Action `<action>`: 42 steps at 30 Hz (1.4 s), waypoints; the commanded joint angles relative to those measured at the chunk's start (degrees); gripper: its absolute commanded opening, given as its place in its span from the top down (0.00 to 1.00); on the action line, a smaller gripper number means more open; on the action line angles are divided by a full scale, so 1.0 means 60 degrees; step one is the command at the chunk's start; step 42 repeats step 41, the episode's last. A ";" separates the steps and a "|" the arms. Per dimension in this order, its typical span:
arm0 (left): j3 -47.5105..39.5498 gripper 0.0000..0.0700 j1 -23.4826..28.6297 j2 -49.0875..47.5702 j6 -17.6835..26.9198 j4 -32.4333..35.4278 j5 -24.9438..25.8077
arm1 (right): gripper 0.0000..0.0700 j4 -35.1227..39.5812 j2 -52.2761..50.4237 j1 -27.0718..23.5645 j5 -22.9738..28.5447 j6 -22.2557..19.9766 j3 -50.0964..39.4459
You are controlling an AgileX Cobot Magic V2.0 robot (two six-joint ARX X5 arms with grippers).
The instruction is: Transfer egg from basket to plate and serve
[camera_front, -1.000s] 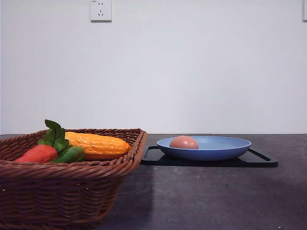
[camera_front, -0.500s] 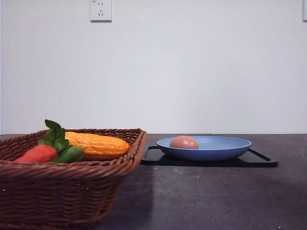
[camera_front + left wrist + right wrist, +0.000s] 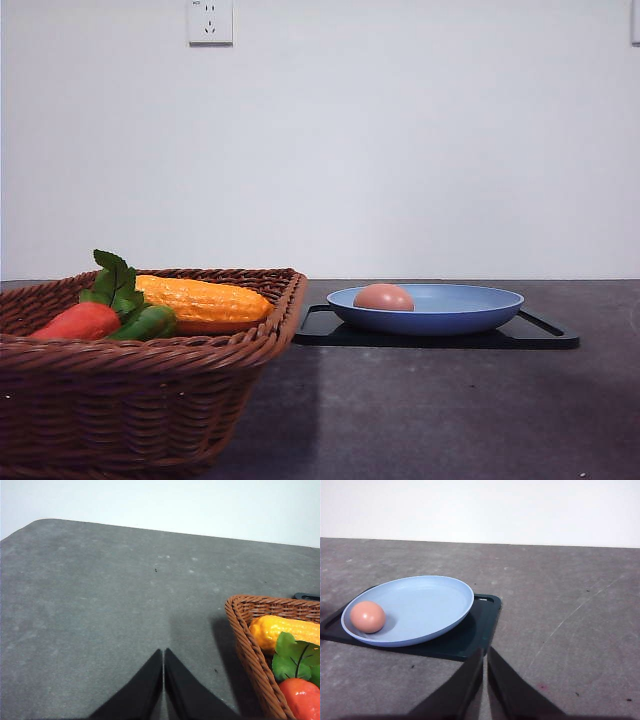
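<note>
The pinkish-brown egg point(image 3: 383, 297) point(image 3: 367, 616) lies in the blue plate point(image 3: 470, 305) point(image 3: 427, 605), near its left rim. The plate rests on a flat black tray point(image 3: 545, 337) point(image 3: 470, 635). At the near left stands the brown wicker basket point(image 3: 130, 400) point(image 3: 250, 640). My left gripper point(image 3: 163, 652) is shut over bare table, left of the basket and apart from it. With nothing between its fingers, my right gripper point(image 3: 485, 652) is shut well back from the tray's near edge.
A red vegetable with green leaves and a yellow-orange corn cob point(image 3: 205, 300) point(image 3: 282, 630) lie in the basket. The dark grey table point(image 3: 450, 410) runs back to a white wall with a socket point(image 3: 210, 20).
</note>
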 commanded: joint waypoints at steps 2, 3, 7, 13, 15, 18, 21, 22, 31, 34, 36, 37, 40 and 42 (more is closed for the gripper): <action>-0.0251 1.00 0.0015 -0.0015 -0.0055 -0.0073 0.0060 | 1.00 0.0098 -0.0018 0.0018 0.0015 0.0095 -0.0066; -0.0251 1.00 0.0015 -0.0015 -0.0055 -0.0073 0.0060 | 1.00 0.0098 -0.0018 0.0018 0.0015 0.0095 -0.0066; -0.0251 1.00 0.0015 -0.0015 -0.0055 -0.0073 0.0060 | 1.00 0.0100 -0.0018 0.0018 0.0015 0.0095 -0.0066; -0.0251 1.00 0.0015 -0.0015 -0.0055 -0.0073 0.0058 | 1.00 0.0098 -0.0018 0.0018 0.0015 0.0095 -0.0066; -0.0251 1.00 0.0015 -0.0015 -0.0055 -0.0073 0.0058 | 1.00 0.0102 -0.0018 0.0018 0.0015 0.0095 -0.0066; -0.0251 1.00 0.0015 -0.0015 -0.0055 -0.0073 0.0062 | 1.00 0.0098 -0.0018 0.0018 0.0015 0.0095 -0.0066; -0.0251 1.00 0.0015 -0.0015 -0.0055 -0.0073 0.0058 | 1.00 0.0098 -0.0018 0.0018 0.0015 0.0095 -0.0066; -0.0251 1.00 0.0015 -0.0015 -0.0055 -0.0073 0.0058 | 1.00 0.0100 -0.0018 0.0018 0.0015 0.0095 -0.0066; -0.0251 1.00 0.0015 -0.0015 -0.0055 -0.0073 0.0062 | 1.00 0.0098 -0.0018 0.0018 0.0015 0.0095 -0.0066; -0.0251 1.00 0.0015 -0.0015 -0.0055 -0.0073 0.0058 | 1.00 0.0100 -0.0018 0.0018 0.0015 0.0095 -0.0066; -0.0251 1.00 0.0015 -0.0015 -0.0055 -0.0073 0.0058 | 1.00 0.0098 -0.0018 0.0018 0.0015 0.0095 -0.0066; -0.0251 1.00 0.0015 -0.0015 -0.0055 -0.0073 0.0058 | 1.00 0.0098 -0.0018 0.0018 0.0015 0.0095 -0.0066; -0.0251 1.00 0.0015 -0.0015 -0.0055 -0.0073 0.0060 | 1.00 0.0098 -0.0018 0.0018 0.0015 0.0095 -0.0066; -0.0251 1.00 0.0015 -0.0015 -0.0055 -0.0073 0.0060 | 1.00 0.0100 -0.0018 0.0018 0.0015 0.0095 -0.0066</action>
